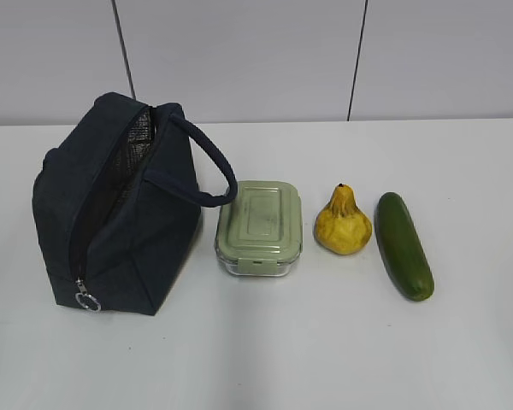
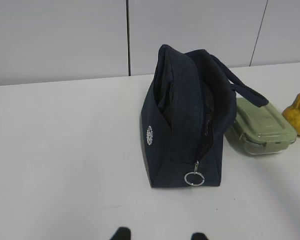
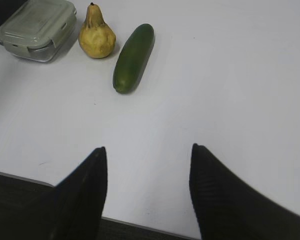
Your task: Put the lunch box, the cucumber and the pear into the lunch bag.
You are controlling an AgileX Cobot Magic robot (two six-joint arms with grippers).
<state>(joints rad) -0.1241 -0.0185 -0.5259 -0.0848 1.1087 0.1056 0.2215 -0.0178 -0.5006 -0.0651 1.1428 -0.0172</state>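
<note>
The navy lunch bag (image 1: 120, 213) stands at the left of the white table, its zipper open, silvery lining showing, ring pull (image 1: 87, 301) at the front; it also shows in the left wrist view (image 2: 187, 125). To its right in a row lie the lunch box (image 1: 259, 226) with a sage-green lid, the yellow pear (image 1: 342, 224) and the dark green cucumber (image 1: 403, 245). The right wrist view shows the lunch box (image 3: 36, 27), pear (image 3: 96, 36) and cucumber (image 3: 134, 57) far ahead. My left gripper (image 2: 160, 235) is open, well short of the bag. My right gripper (image 3: 148, 150) is open and empty. Neither gripper shows in the exterior view.
A grey panelled wall (image 1: 256, 60) rises behind the table. The table's front edge (image 3: 140, 225) runs under my right gripper. Bare white tabletop (image 1: 325, 342) lies in front of the objects.
</note>
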